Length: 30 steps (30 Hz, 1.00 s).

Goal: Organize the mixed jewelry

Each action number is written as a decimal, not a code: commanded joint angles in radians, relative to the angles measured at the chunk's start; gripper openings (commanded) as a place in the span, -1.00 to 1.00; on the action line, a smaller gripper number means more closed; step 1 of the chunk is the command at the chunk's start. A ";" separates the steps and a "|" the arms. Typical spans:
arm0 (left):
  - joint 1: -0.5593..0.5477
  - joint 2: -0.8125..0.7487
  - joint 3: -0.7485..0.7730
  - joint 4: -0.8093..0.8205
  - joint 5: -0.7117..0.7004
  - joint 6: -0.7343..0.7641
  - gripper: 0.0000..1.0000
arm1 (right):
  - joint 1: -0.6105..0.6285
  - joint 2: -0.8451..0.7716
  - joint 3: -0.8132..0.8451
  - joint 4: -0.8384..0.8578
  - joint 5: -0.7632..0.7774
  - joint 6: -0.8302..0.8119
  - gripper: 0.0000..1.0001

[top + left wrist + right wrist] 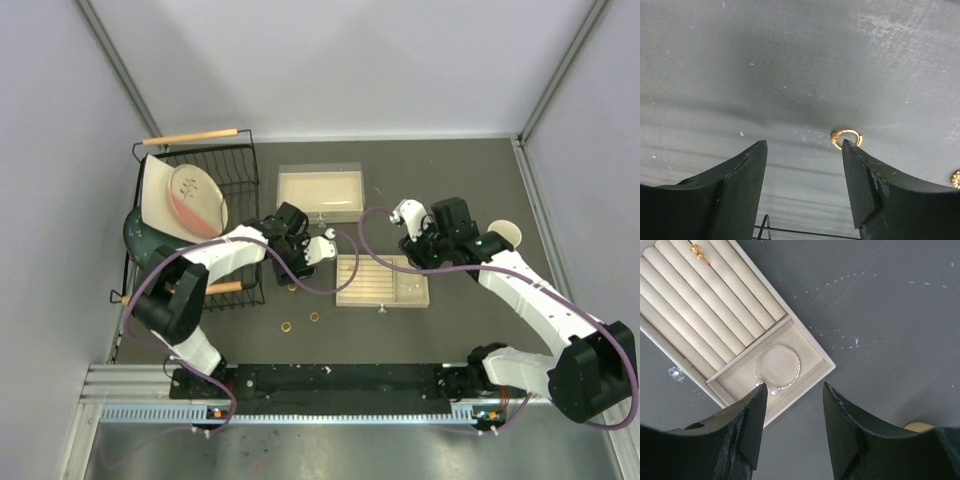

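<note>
The left gripper (804, 145) gapes empty, a gold ring (846, 137) at its three o'clock; the right gripper (794, 387), also parted and empty, has the silver bracelet (777, 366) in the slotted tray (810, 342) at eleven o'clock.

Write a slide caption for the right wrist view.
Open right gripper hovers by the tray corner; silver bracelet lies in its flat compartment, a gold ring sits in a slot.

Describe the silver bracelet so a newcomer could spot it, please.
Find the beige slotted tray at the centre of the dark table. The silver bracelet lies flat in its open end compartment: a thin hoop with two pearl-like beads, far wider than the gold ring in the slots.
</note>
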 commanded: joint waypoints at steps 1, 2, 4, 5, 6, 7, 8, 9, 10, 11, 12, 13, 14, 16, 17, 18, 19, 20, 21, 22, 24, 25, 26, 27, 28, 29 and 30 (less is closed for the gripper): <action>-0.007 0.015 -0.012 0.025 0.019 0.004 0.33 | -0.004 -0.024 -0.004 0.027 -0.003 -0.001 -0.03; -0.007 0.017 -0.014 0.028 0.019 0.004 0.33 | -0.006 -0.024 -0.003 0.027 -0.003 -0.001 -0.03; -0.007 0.020 -0.017 0.027 0.021 0.004 0.32 | -0.004 -0.022 -0.004 0.027 -0.003 -0.002 -0.03; -0.007 0.020 -0.017 0.030 0.021 0.002 0.32 | -0.006 -0.021 -0.006 0.027 -0.001 -0.004 -0.03; -0.007 0.020 -0.020 0.028 0.021 0.004 0.32 | -0.005 -0.019 -0.006 0.027 -0.003 -0.004 -0.03; -0.009 0.020 -0.021 0.030 0.022 0.002 0.31 | -0.006 -0.019 -0.004 0.027 -0.003 -0.004 -0.03; -0.009 0.022 -0.023 0.033 0.021 0.002 0.31 | -0.006 -0.018 -0.004 0.027 -0.003 -0.004 -0.03; -0.010 0.022 -0.024 0.034 0.021 0.002 0.30 | -0.005 -0.018 -0.004 0.028 -0.001 -0.004 -0.03; -0.009 0.023 -0.026 0.039 0.021 0.001 0.29 | -0.004 -0.016 -0.004 0.028 -0.003 -0.004 -0.03; -0.009 0.026 -0.026 0.040 0.021 -0.001 0.28 | -0.004 -0.016 -0.004 0.028 -0.003 -0.004 -0.04; -0.009 0.028 -0.027 0.042 0.018 -0.001 0.27 | -0.004 -0.018 -0.004 0.027 -0.003 -0.004 -0.04; -0.012 0.029 -0.027 0.045 0.018 -0.001 0.25 | -0.004 -0.018 -0.004 0.028 -0.003 -0.002 -0.04; -0.010 0.032 -0.027 0.050 0.018 -0.003 0.22 | -0.006 -0.018 -0.006 0.027 -0.003 -0.004 -0.03; -0.013 0.032 -0.030 0.051 0.018 -0.003 0.18 | -0.006 -0.019 -0.008 0.025 -0.003 -0.004 -0.04; -0.013 0.037 -0.032 0.057 0.015 -0.004 0.15 | -0.005 -0.021 -0.008 0.027 -0.003 -0.002 -0.04; -0.015 0.038 -0.035 0.062 0.013 -0.006 0.14 | -0.004 -0.021 -0.009 0.027 -0.003 -0.004 -0.05; -0.013 0.040 -0.038 0.062 0.010 -0.006 0.11 | -0.006 -0.021 -0.009 0.028 -0.004 -0.002 -0.05; -0.015 0.041 -0.044 0.065 0.008 -0.006 0.08 | -0.005 -0.021 -0.006 0.027 -0.003 -0.002 -0.05; -0.017 0.042 -0.047 0.068 0.008 -0.006 0.04 | -0.004 -0.021 -0.008 0.027 -0.003 -0.001 -0.05; -0.017 0.043 -0.050 0.071 0.007 -0.007 0.01 | -0.004 -0.021 -0.008 0.027 -0.003 -0.002 -0.05; -0.018 0.042 -0.060 0.076 0.004 -0.007 -0.13 | -0.005 -0.021 -0.008 0.027 -0.003 -0.002 -0.05; -0.018 0.042 -0.063 0.076 0.002 -0.010 -0.19 | -0.004 -0.022 -0.006 0.027 -0.003 -0.002 -0.05; -0.018 0.040 -0.069 0.074 0.005 -0.010 -0.25 | -0.006 -0.022 -0.008 0.027 -0.003 -0.001 -0.05; -0.020 0.038 -0.072 0.076 0.005 -0.013 -0.37 | -0.005 -0.022 -0.006 0.027 -0.003 -0.001 -0.06; -0.020 0.037 -0.075 0.076 0.007 -0.016 -0.44 | -0.004 -0.024 -0.004 0.027 -0.003 0.002 -0.06; -0.020 0.032 -0.078 0.076 0.010 -0.018 -0.53 | -0.006 -0.024 -0.003 0.027 -0.004 0.005 -0.07; -0.021 0.028 -0.080 0.076 0.011 -0.022 -0.63 | -0.006 -0.025 0.000 0.027 -0.004 0.010 -0.07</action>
